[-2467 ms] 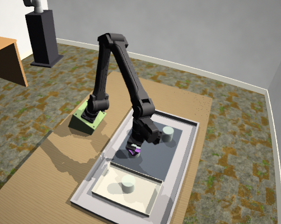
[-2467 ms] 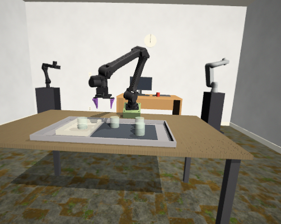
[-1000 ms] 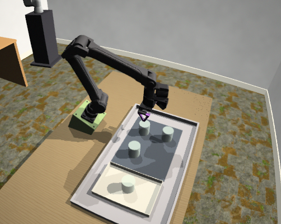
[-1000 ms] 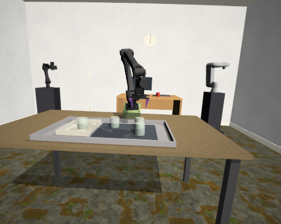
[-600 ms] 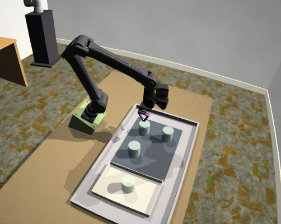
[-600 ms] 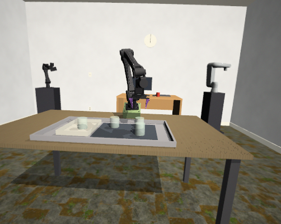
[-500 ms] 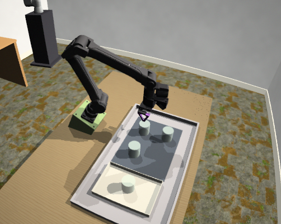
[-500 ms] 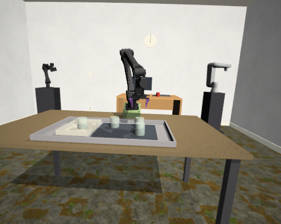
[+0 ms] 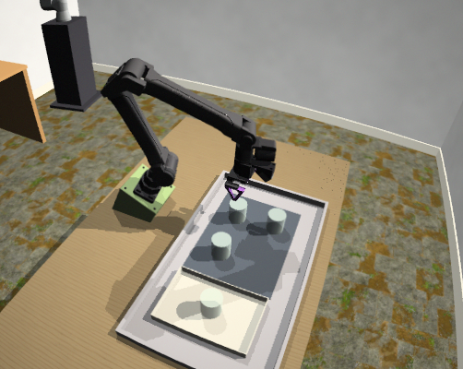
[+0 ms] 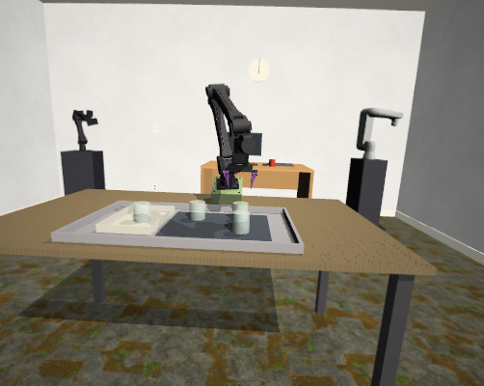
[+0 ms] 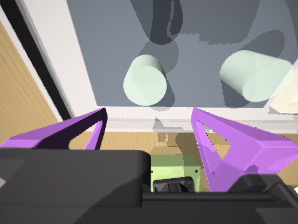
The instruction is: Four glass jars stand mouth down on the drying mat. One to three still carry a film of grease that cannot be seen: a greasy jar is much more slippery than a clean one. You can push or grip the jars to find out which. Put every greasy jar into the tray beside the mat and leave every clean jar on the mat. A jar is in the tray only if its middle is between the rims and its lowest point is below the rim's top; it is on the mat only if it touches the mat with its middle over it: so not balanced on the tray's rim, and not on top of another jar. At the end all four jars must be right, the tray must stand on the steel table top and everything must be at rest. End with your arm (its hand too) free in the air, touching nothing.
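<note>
The gripper (image 9: 235, 192) (image 10: 239, 179) (image 11: 149, 112) is open and empty, above and close to the jar nearest the mat's far end. That jar (image 9: 238, 210) (image 10: 240, 206) (image 11: 145, 82) stands on the dark mat (image 9: 258, 272) (image 10: 193, 234) (image 11: 200, 90). A second jar (image 9: 277, 220) (image 10: 241, 223) stands on the mat on the side away from the arm's base. A third jar (image 9: 221, 246) (image 10: 197, 210) (image 11: 255, 75) stands on the mat nearer the tray. A fourth jar (image 9: 211, 303) (image 10: 142, 212) stands inside the cream tray (image 9: 237, 325) (image 10: 125, 230). All are pale green and upright.
The mat and tray lie side by side on the pale steel top (image 9: 314, 213), which has a raised rim (image 10: 178, 246). The arm's green base block (image 9: 143, 198) (image 10: 227, 195) (image 11: 175, 165) stands on the wooden table beside it.
</note>
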